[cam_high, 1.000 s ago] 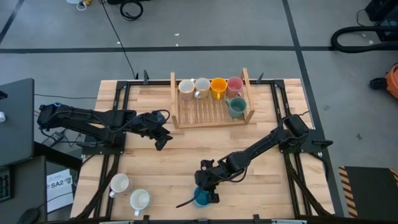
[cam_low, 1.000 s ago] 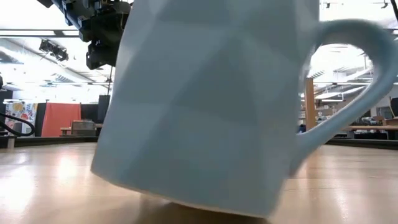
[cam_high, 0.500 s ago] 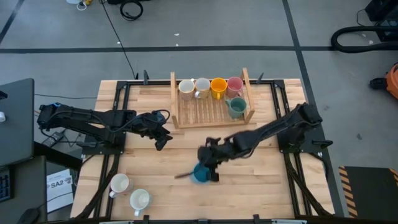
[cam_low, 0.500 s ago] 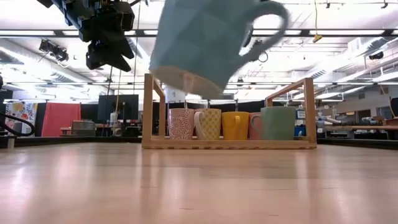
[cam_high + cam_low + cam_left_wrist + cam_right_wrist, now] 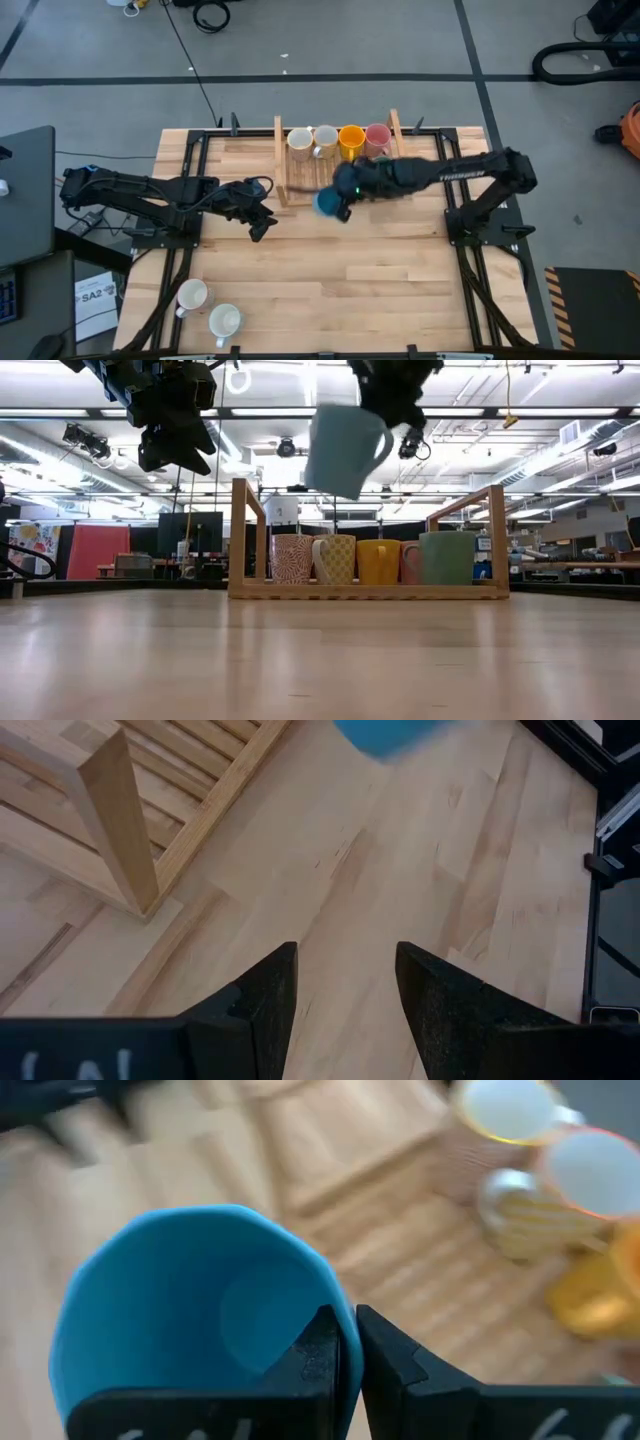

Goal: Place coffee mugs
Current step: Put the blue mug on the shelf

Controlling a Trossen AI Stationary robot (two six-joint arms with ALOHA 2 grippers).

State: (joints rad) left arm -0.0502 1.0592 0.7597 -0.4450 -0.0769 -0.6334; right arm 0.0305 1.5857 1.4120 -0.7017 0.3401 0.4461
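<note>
My right gripper [image 5: 345,190] [image 5: 395,390] is shut on a blue mug [image 5: 326,203] [image 5: 340,448] [image 5: 190,1310], high over the near left part of a wooden rack [image 5: 290,190] [image 5: 365,588]. Along the rack's far side stand a white mug [image 5: 299,142], a cream mug [image 5: 324,140], an orange mug [image 5: 351,140] and a pink mug [image 5: 377,135]. A teal mug [image 5: 447,557] stands in the rack too. Two white mugs [image 5: 192,295] [image 5: 224,320] stand upright near the table's near left corner. My left gripper [image 5: 262,222] [image 5: 345,970] hovers open, left of the rack. My right gripper holds the blue mug by its rim [image 5: 335,1325], with one finger [image 5: 318,1348] inside the mug and the other [image 5: 392,1362] outside against the wall. The fingers come from above. The mug hangs tilted below them, lifted clear of table and rack.
The rack's tall corner posts [image 5: 240,535] [image 5: 497,538] stand up around the slatted floor [image 5: 335,175]. Bare wooden tabletop [image 5: 340,290] spreads between the rack and the near edge. Dark frame rails [image 5: 195,160] run along the table's sides.
My right gripper has carried the blue mug from close to the table's near edge up and toward the far edge, as far as the rack's near left part. The mug has been lifted clear of the table and hangs tilted.
</note>
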